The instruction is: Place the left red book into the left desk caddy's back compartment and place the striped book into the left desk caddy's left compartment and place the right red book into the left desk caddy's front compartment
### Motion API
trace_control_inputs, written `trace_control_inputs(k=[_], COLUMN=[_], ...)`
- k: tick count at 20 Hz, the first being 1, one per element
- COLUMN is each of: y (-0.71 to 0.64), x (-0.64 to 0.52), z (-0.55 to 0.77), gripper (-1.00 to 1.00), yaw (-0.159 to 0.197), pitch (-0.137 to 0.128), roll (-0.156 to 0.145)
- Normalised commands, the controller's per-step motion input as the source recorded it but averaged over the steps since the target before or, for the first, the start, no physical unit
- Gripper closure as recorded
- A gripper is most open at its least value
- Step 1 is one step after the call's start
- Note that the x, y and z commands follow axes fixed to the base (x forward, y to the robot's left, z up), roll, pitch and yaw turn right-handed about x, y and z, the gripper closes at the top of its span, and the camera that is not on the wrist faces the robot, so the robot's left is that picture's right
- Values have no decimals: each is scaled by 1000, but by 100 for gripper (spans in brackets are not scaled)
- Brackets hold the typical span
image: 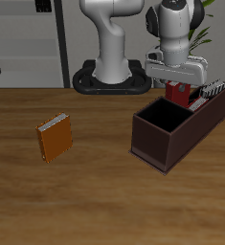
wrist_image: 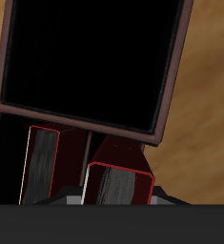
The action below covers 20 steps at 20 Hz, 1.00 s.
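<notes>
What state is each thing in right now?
Caddy: upright on the table, large square section empty.
Red book: on end, lowered into a narrow slot, right under the end effector.
Striped book: on edge at the caddy's far end.
Orange-brown book: alone on the table, apart from the caddy.
End effector: over the caddy; grip cannot be told.

— What lies out on the wooden table [image: 95, 191]?
— An orange-brown book [image: 56, 139], upright on the wood, slightly askew; its pale page edge shows along the top; it sits well apart from anything else.
— And behind the table?
— A grey shelving unit [image: 33, 43] against the back; green plant leaves [image: 208, 33] at the far corner.
</notes>
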Motion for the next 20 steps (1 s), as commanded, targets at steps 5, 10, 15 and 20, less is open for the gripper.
trace_control_inputs(k=[5, 10, 15, 20], y=[25, 12, -25, 92], x=[90, 8, -100, -116], z=[-285, -95, 190, 100], gripper=[100, -100, -100, -100], yaw=[-11, 1, -3, 59], pitch=[37, 40, -16, -17], roll=[5, -7, -18, 4])
